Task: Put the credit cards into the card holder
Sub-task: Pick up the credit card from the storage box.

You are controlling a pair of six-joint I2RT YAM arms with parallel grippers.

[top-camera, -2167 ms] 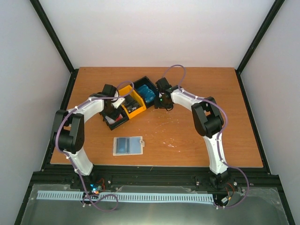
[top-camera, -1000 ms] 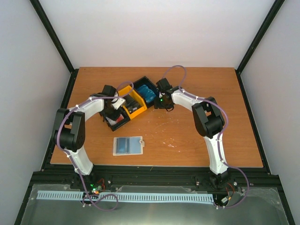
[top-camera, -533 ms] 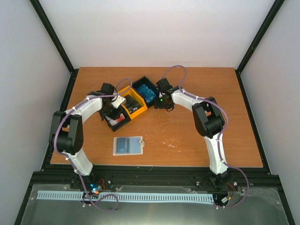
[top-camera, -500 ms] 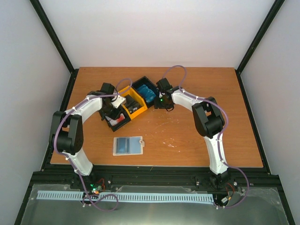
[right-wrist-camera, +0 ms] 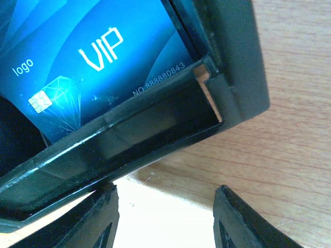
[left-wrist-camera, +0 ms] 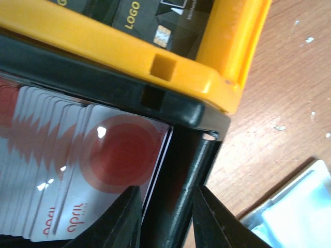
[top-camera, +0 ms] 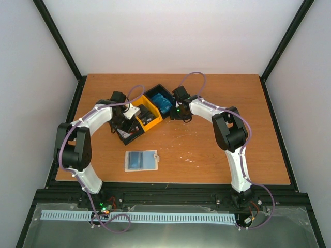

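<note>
- The left fingers (top-camera: 125, 124) are set astride the black wall of the tray (left-wrist-camera: 155, 67), one inside beside the red-and-white credit cards (left-wrist-camera: 98, 170); whether the wall is pinched cannot be told;
- The card holder (top-camera: 140, 160) is laid flat on the counter (top-camera: 217, 155), near of the tray;
- The right fingers (top-camera: 175, 114) are held spread over bare wood, beside the blue cards (right-wrist-camera: 88, 67).

Overhead camera looks down; both wrist cameras hug the tray (left-wrist-camera: 103, 46)
</note>
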